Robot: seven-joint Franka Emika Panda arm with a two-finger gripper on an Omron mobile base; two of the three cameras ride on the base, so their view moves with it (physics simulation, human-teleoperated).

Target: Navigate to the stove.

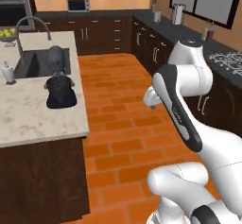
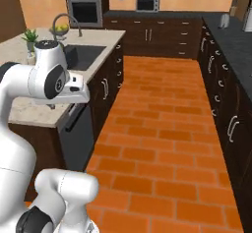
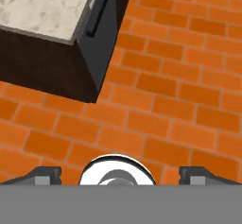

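Presently, item by item.

Arm: white, dark-jointed, folded upward above its base, elbow bent, forearm angled down toward the brick floor (image 2: 162, 143) of the aisle.

Gripper (image 3: 120, 175): in the hand view its two dark fingertips (image 3: 45, 175) stand far apart at the lower edge, jaws wide, nothing between them; brick floor lies beneath, with the corner of the island (image 3: 52, 10) at upper left.

Stove (image 1: 227, 60): black cooktop with pale wire grates, set in the dark counter (image 1: 184, 31) along the right wall in the left base view, at the picture's right edge, just beyond the arm's upper joint.

Island: pale marbled top over dark cabinets, left of the aisle; holds a sink (image 1: 40, 62) with an arched faucet (image 1: 30, 27), a white bottle (image 1: 8, 72), a bowl of yellow fruit (image 1: 8, 33), and a dark rounded object (image 1: 60, 91) near its aisle edge.

Far wall: built-in wall oven (image 2: 84, 8) and small silver toaster oven (image 2: 147, 3) on the counter.

Right counter: metal canister (image 1: 177, 14) and dark bottle (image 1: 210, 30).
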